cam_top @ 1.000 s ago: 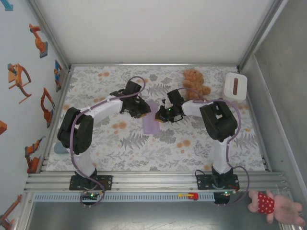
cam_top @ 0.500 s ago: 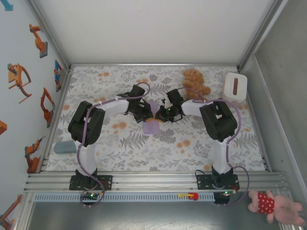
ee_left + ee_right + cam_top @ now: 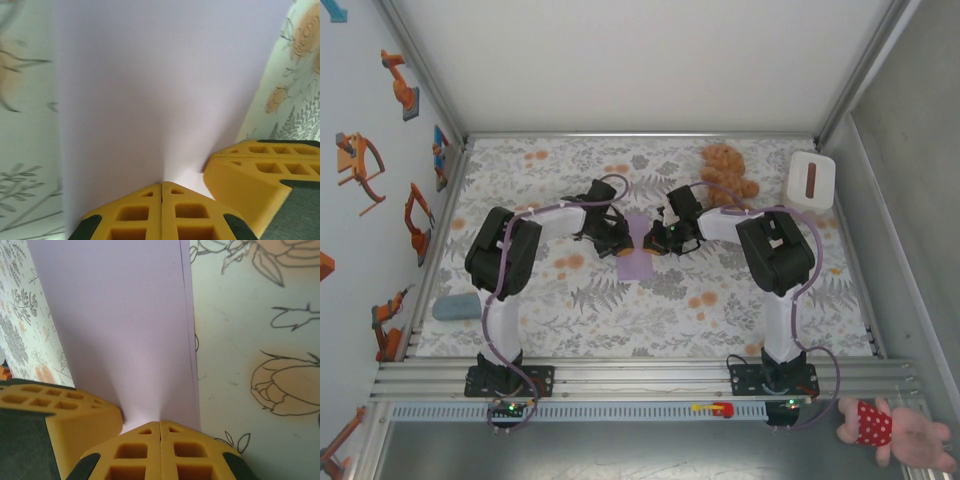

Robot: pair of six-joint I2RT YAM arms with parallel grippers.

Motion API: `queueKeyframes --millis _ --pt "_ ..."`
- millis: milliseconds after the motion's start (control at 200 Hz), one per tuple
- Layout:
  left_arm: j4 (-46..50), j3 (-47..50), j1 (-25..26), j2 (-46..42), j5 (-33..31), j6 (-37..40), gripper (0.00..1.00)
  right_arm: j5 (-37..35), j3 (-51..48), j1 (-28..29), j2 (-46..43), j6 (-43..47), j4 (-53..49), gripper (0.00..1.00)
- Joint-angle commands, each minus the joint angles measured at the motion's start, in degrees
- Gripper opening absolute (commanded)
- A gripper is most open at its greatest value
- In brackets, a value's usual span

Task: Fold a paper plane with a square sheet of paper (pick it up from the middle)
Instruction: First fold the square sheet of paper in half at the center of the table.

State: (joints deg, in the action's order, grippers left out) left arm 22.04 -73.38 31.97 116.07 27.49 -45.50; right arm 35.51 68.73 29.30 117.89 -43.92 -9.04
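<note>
The lavender sheet of paper [image 3: 638,256] lies at the middle of the flowered table, folded into a narrow strip with a doubled edge [image 3: 187,340]. My left gripper [image 3: 624,243] is at its left side and my right gripper [image 3: 654,240] at its right, tips almost meeting. In the left wrist view the yellow jaws [image 3: 161,186] are pressed together with the paper [image 3: 160,90] pinched up into a ridge at their tip. The right gripper [image 3: 160,423] is likewise shut on the paper [image 3: 120,315]. Each wrist view also catches the other gripper's yellow fingers [image 3: 260,167] [image 3: 60,407] close beside.
A brown teddy bear [image 3: 725,168] sits at the back, just behind the right arm. A white box [image 3: 810,180] stands at the back right corner. A grey-blue object [image 3: 454,307] lies at the left edge. A pink plush [image 3: 895,430] rests outside the table, front right.
The left arm came down to the paper and its jaws closed on it. The paper's visible strip stayed about as long. The right gripper stayed shut in place.
</note>
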Motion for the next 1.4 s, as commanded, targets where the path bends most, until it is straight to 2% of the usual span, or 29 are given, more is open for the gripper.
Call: queueKeyframes --millis 0,210,401,501,656,801,1002,1152,1392 --pt "-0.32 3.57 -1.73 0.99 1.45 1.91 0.0 -16.46 -4.7 -0.11 7.93 1.1 -14.08 0.0" --pt "-2.28 8.53 -4.41 -0.6 1.81 2.84 0.0 -18.76 -6.22 -0.12 7.47 1.29 -14.6 0.0" --pt "-2.02 12.02 -8.17 -5.78 2.02 4.48 0.0 -18.9 -6.39 -0.21 7.72 1.29 -14.63 0.0" --pt "-4.97 12.97 -9.71 -8.73 4.91 3.73 0.0 -18.64 -6.21 -0.21 7.71 1.39 -14.6 0.0" --pt "-12.99 11.27 -6.89 -10.28 8.59 0.58 0.0 -18.28 -6.07 -0.21 7.75 1.43 -14.53 0.0" --pt "-16.75 7.37 -3.07 -4.76 9.2 -2.27 0.0 -17.89 -6.09 -0.21 8.18 1.12 -14.08 0.0" --pt "-20.72 6.05 -3.46 1.14 9.28 -5.11 0.0 -17.91 -6.23 -0.21 8.19 1.13 -13.96 0.0" --pt "-18.42 8.54 -6.11 1.28 7.65 -2.67 0.0 -18.27 -6.44 -0.21 8.24 1.23 -14.06 0.0" --pt "-15.62 13.77 -13.71 -3.33 7.11 1.37 0.0 -18.54 -6.59 -0.21 8.46 1.47 -14.0 0.0"
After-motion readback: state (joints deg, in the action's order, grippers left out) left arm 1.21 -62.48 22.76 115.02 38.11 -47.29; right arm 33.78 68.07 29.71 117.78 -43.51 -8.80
